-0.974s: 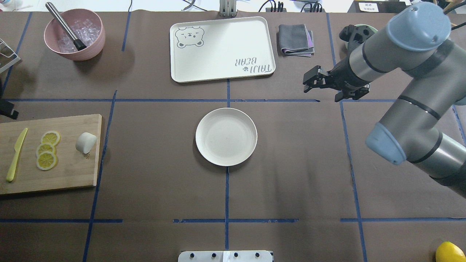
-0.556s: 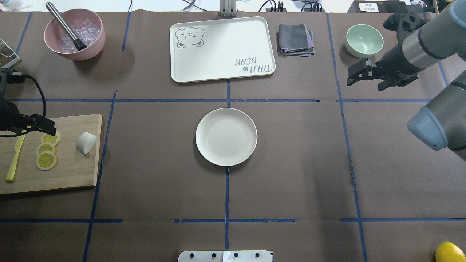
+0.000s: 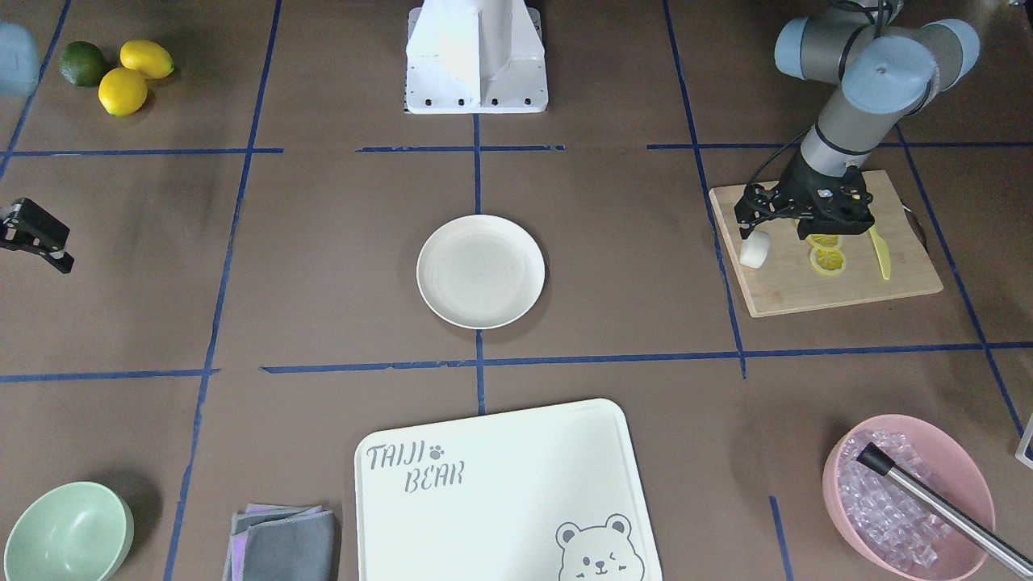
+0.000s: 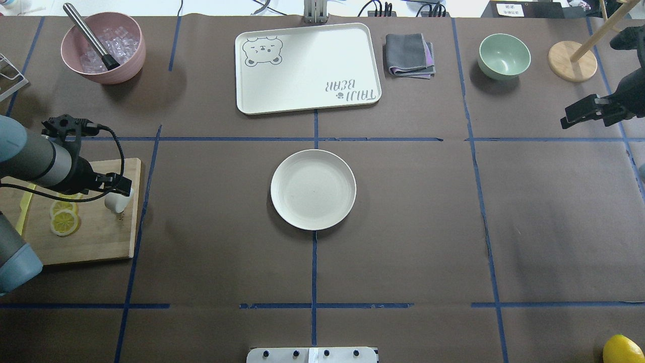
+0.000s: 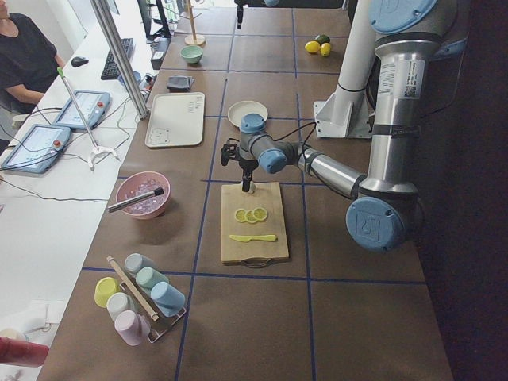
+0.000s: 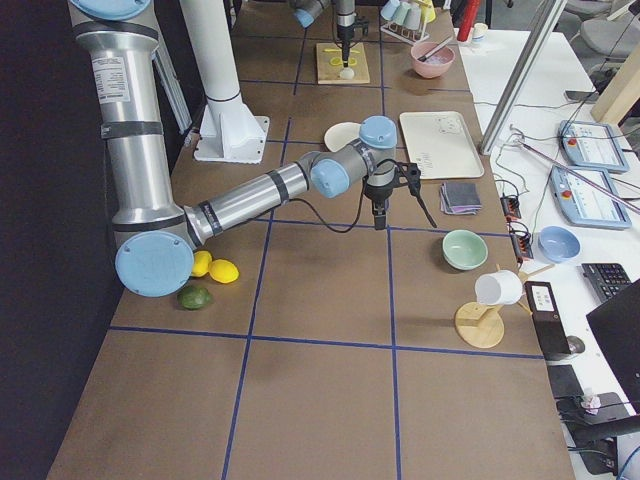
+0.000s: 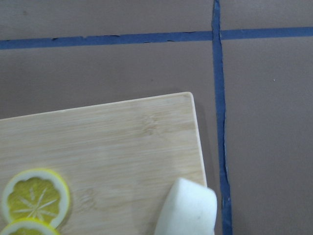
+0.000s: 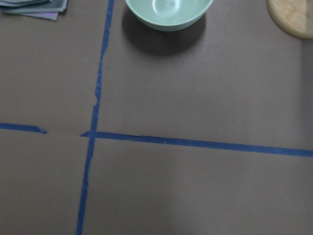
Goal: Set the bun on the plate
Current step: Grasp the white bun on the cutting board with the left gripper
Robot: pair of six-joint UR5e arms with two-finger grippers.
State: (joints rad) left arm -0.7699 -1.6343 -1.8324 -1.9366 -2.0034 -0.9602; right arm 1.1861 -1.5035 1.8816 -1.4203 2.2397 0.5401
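The left end effector (image 4: 120, 184) hangs over the far right part of the cutting board (image 4: 90, 237), at the left edge of the bench. Its fingers are spread wide; I cannot tell whether they touch anything. The bun (image 4: 115, 202) lies on the board right under it, close to the board's right edge, and part of it peeks out below the black fingers. In the left wrist view the bun sits at the bottom of the frame, just inside the board's edge. Left of the bun I see lemon slices (image 4: 64, 222) overlapping in a row, and further left a yellow knife (image 3: 880, 250), mostly hidden by the arm in the overhead view.

At the far left stands a pink bowl (image 4: 133, 60) of clear cubes with a metal rod (image 4: 88, 33) leaning in it.

The plate (image 4: 313, 189) rests at the centre of the bench, well apart from the bun, with nothing on it. Beyond it lies the bear-print tray (image 4: 307, 68), then a folded grey cloth (image 4: 409, 54) and a green bowl (image 4: 504, 55).

The right end effector (image 4: 574, 115) hovers over bare bench at the far right edge, near the green bowl; its fingers are spread wide. A lemon (image 4: 624, 349) sits at the near right corner.
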